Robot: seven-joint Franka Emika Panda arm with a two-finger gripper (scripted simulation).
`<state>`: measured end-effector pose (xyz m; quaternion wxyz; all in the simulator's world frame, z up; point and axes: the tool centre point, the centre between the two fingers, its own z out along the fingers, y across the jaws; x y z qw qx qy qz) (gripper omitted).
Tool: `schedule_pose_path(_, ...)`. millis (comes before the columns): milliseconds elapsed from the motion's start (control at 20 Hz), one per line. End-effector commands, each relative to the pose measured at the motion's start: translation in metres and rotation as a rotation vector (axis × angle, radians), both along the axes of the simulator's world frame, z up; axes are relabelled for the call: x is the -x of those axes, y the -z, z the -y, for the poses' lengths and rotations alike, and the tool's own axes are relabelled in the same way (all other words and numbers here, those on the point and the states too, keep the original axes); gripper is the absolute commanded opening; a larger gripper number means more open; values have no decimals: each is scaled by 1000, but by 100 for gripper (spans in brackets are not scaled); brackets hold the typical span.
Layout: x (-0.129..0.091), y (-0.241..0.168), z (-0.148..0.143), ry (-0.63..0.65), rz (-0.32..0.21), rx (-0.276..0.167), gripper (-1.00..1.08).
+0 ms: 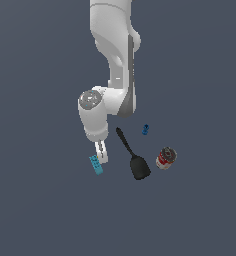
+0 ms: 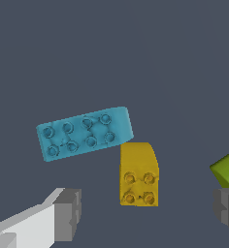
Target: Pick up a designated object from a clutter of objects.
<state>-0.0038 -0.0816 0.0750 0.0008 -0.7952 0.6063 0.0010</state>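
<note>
Yellow brick is not seen in the exterior view, being hidden by the arm; the green brick is cut off at the wrist frame edge. The gripper is held open, nothing grasped. The yellow brick is seen lying on the floor between the fingers, its corner touching the cyan brick. The spatula, can and dark blue brick are well apart.

You're looking at a flat dark grey floor. Lying on it are a cyan brick, a yellow brick touching its corner, and a green brick apart from both. Toward the exterior view's right are lying a black spatula, a tin can on its side, and a small dark blue brick.
</note>
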Motion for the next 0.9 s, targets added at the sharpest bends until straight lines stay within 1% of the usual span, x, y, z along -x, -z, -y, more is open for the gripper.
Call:
schedule_pose_path(0, 1, 2, 2, 17, 1, 2, 100)
schedule_pose_path(350, 1, 7, 2, 16, 0, 2, 100)
schedule_pose_path(850, 2, 47, 2, 20, 0, 2, 100)
